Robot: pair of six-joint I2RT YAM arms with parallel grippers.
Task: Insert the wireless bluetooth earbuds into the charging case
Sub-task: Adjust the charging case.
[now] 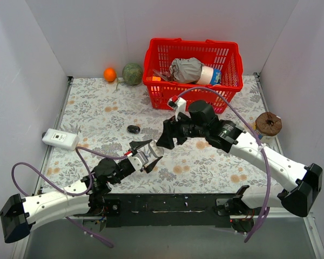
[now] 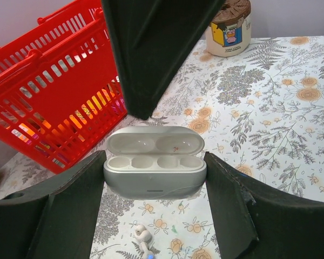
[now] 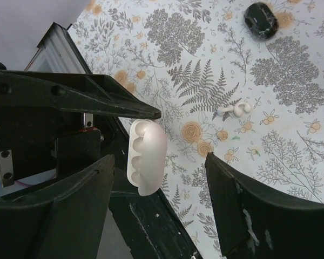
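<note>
My left gripper (image 1: 146, 155) is shut on the white charging case (image 2: 151, 175), its fingers pressing both ends, and holds it above the table. The lid is open and the cups are empty. A small white earbud (image 2: 142, 236) lies on the cloth just below the case; it also shows in the right wrist view (image 3: 235, 110). My right gripper (image 1: 170, 137) is open and empty, hovering close over the case (image 3: 147, 156). One of its fingers (image 2: 151, 54) fills the top of the left wrist view. The glossy black oval object is in view on the cloth.
A black oval pebble-like case (image 1: 133, 129) lies on the cloth behind the grippers. A red basket (image 1: 193, 65) of items stands at the back, with an orange (image 1: 109, 74) and a green ball (image 1: 132, 74) beside it. A white device (image 1: 60, 138) sits left, a brown-lidded jar (image 1: 268, 125) right.
</note>
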